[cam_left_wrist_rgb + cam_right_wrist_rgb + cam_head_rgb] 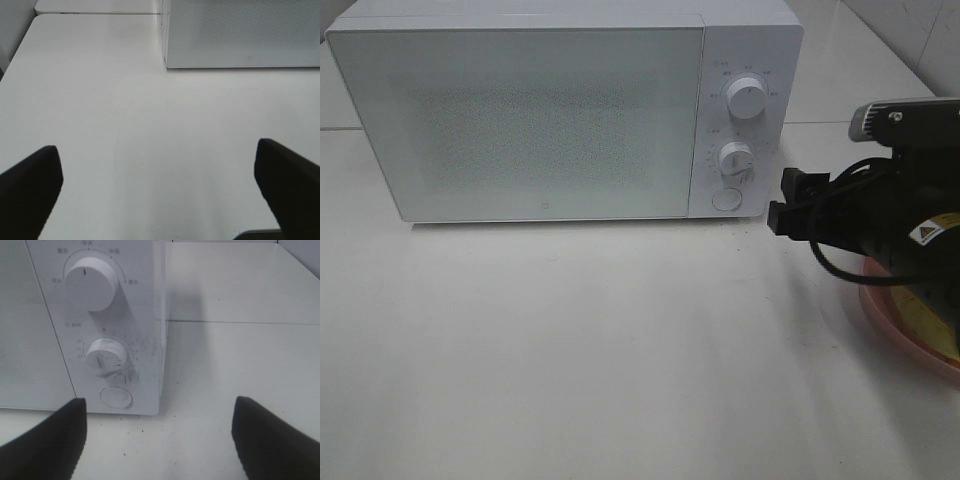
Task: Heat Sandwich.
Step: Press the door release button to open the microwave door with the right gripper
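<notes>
A white microwave (550,110) stands at the back of the table with its door shut. Its control panel has two knobs (747,98) and a round door button (725,199); the button also shows in the right wrist view (116,396). My right gripper (786,198) is open and empty, hovering just right of the panel; its fingers (47,440) frame the lower knob and button. A pink plate (905,320) lies under the right arm; the sandwich is hidden. My left gripper (157,200) is open and empty over bare table, out of the exterior view.
The white table (570,350) spreads in front of the microwave. A tiled wall (910,30) rises at the back right. The microwave's front left corner (167,60) is ahead of the left gripper.
</notes>
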Action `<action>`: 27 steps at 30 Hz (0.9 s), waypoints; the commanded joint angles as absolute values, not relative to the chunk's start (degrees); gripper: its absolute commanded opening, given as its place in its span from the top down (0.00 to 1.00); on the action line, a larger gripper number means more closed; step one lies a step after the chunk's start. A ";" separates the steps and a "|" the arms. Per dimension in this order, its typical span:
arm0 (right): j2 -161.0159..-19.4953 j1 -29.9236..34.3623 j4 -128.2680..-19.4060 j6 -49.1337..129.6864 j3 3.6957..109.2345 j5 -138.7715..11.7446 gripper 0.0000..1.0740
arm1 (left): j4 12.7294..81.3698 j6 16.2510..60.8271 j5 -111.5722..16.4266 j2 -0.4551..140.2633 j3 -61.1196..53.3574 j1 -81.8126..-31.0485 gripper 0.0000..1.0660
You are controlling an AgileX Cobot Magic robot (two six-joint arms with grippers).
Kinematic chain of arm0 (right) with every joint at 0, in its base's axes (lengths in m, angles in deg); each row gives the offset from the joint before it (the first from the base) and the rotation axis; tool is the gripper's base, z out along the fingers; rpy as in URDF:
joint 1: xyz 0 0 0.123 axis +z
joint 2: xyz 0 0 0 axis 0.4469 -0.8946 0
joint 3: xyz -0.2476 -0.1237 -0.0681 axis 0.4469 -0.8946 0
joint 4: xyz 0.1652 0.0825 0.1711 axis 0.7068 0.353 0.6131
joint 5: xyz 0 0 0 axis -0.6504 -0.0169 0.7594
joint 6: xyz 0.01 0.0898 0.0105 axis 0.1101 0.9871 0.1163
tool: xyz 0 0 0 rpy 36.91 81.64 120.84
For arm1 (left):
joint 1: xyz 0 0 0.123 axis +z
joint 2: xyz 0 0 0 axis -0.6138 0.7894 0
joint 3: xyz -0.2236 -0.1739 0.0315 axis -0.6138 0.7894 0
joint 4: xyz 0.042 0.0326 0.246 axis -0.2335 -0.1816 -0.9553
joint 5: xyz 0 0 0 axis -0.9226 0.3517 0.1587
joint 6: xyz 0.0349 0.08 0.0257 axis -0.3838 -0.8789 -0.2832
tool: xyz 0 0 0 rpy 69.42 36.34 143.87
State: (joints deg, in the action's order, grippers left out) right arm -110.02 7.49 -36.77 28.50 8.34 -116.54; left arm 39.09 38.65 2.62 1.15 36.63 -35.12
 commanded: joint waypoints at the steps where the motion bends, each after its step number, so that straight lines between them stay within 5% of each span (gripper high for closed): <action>1: -112.43 10.81 -32.76 27.70 8.45 -119.98 0.29 | 39.14 38.77 2.73 -0.17 36.74 -35.35 0.06; 15: -117.07 19.81 -25.14 24.15 10.80 -121.64 0.29 | 39.14 38.77 2.73 -0.17 36.74 -35.35 0.06; 27: -117.07 20.27 -22.90 30.91 10.80 -120.61 0.29 | 39.14 38.77 2.73 -0.17 36.74 -35.35 0.06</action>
